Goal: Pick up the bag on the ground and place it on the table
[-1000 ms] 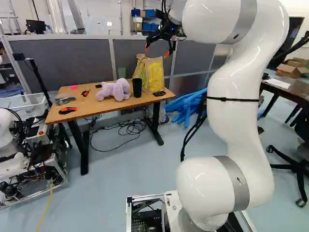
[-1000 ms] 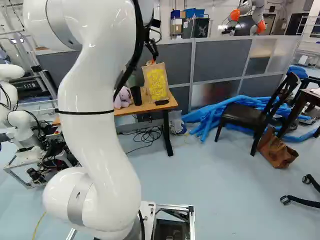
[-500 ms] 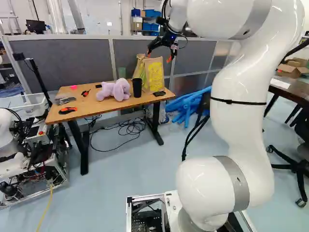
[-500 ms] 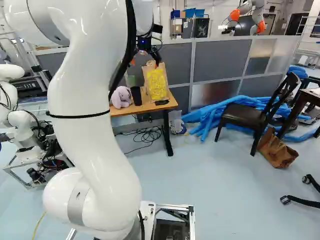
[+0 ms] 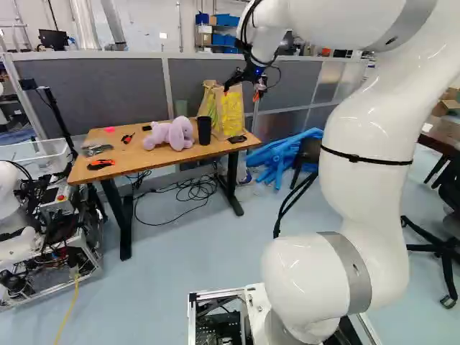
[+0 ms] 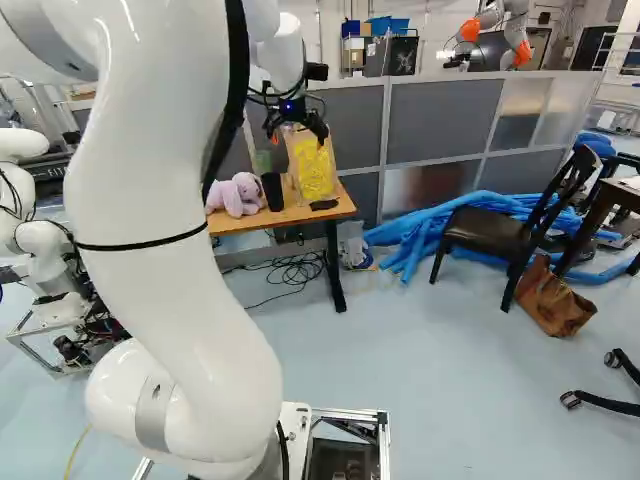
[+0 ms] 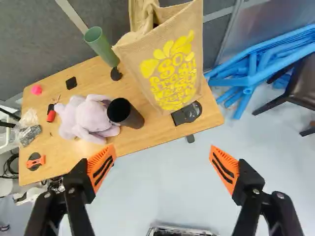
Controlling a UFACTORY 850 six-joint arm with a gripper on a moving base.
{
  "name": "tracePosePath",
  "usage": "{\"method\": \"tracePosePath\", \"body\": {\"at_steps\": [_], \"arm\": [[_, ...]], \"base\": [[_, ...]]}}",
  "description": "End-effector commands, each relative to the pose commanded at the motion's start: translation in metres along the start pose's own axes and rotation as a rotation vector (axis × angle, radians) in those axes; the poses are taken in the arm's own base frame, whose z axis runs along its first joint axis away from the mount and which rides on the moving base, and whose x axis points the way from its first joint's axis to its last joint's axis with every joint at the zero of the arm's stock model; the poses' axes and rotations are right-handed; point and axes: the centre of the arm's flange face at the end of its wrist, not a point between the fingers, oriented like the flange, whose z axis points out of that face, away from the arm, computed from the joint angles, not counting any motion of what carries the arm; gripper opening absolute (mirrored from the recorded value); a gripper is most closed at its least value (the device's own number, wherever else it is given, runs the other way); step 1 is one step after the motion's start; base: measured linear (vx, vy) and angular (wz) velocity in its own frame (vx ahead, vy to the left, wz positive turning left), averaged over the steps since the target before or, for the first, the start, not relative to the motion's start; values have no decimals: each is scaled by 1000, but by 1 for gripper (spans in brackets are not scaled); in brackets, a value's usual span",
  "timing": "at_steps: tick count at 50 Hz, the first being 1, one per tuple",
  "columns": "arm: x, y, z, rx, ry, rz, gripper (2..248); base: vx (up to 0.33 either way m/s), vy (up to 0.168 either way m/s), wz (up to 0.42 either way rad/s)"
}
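My gripper (image 5: 243,92) hangs in front of the upper part of a tan bag with yellow print (image 5: 232,115) in the left base view. That bag stands upright on the wooden table (image 5: 140,161), at its right end. In the wrist view the gripper (image 7: 162,166) is open, with nothing between its orange pads; the tan bag (image 7: 172,73) is ahead of it, apart from both fingers. A second bag, brown and slumped (image 6: 555,300), lies on the floor beside the dark chair in the right base view.
On the table are a purple plush toy (image 7: 88,118), a black cup (image 7: 125,113), a green cup (image 7: 102,46) and small tools. Blue tubes (image 6: 410,235) lie beyond the chair (image 6: 490,232). Another robot (image 6: 45,240) stands left. Grey partitions (image 6: 435,120) rise behind.
My arm has swung, bringing the open gripper lower, over the front of the tan bag in the base views. The base, both bags and the table things have stayed put.
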Motion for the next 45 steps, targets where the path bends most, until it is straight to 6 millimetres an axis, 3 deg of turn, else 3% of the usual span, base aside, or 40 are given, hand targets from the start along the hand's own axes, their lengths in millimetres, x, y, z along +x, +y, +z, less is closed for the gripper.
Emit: {"method": "tracePosePath", "body": {"at_steps": [20,45], "arm": [[-67,11,18,-73,111,-6,247],[-166,21,31,-129,257,-36,247]], "base": [[0,0,0],[0,0,0]]}}
